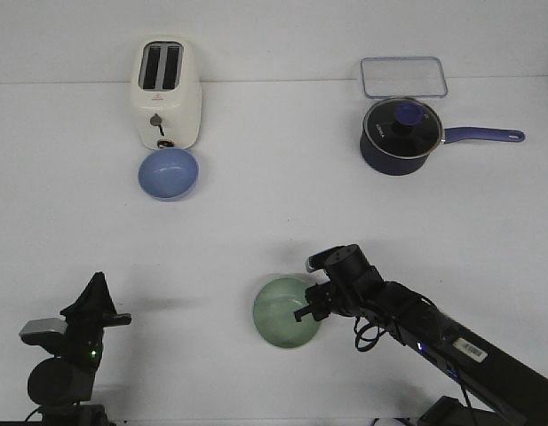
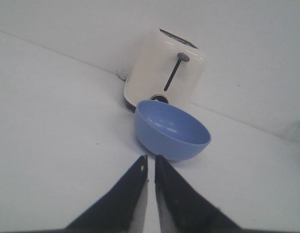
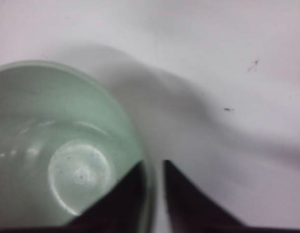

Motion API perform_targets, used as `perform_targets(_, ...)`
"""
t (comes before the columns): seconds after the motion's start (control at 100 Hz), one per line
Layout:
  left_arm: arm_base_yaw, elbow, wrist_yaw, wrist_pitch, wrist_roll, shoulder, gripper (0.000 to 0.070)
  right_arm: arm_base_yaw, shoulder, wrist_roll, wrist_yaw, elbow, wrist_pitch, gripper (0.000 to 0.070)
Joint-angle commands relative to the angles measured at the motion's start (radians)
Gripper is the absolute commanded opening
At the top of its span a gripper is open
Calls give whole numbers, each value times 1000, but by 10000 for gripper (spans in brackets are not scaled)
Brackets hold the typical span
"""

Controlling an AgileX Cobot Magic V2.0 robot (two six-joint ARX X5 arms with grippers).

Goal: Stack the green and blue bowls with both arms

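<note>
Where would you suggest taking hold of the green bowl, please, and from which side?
Pinch the rim of the green bowl from above on its right side, one finger inside and one outside. It sits upright and open with a thin wall. The right gripper is already there: in the right wrist view its fingers straddle the rim.

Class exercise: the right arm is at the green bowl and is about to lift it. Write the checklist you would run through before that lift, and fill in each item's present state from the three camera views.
1. Right gripper straddles the green bowl rim: ok; the right wrist view shows one finger inside the rim and one outside.
2. Jaws clamped firmly on the rim: cannot tell; only a narrow gap shows.
3. Green bowl empty: ok.
4. Blue bowl upright and empty to receive it: ok.
5. Room around the blue bowl: not ok; it sits right against the toaster.
6. Left gripper clear of the blue bowl: ok; shut, short of it.
</note>
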Motion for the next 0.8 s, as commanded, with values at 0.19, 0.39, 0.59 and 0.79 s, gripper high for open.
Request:
perform_targets(0.19, 0, 90, 0, -36, -139, 17, 15, -39, -108, -18, -2, 35, 0, 331)
perform_targets(0.39, 0, 275, -10, -146, -127, 240, 15, -115, -245, -47, -1, 62, 17, 330)
perform_targets(0.59, 0, 492, 20, -158, -96, 657, 13, -185, -321, -63, -2, 62, -1, 330)
perform_targets(0.79, 0, 726, 132, -156, -22, 1070, 65, -202, -328, -87, -2, 62, -42, 330)
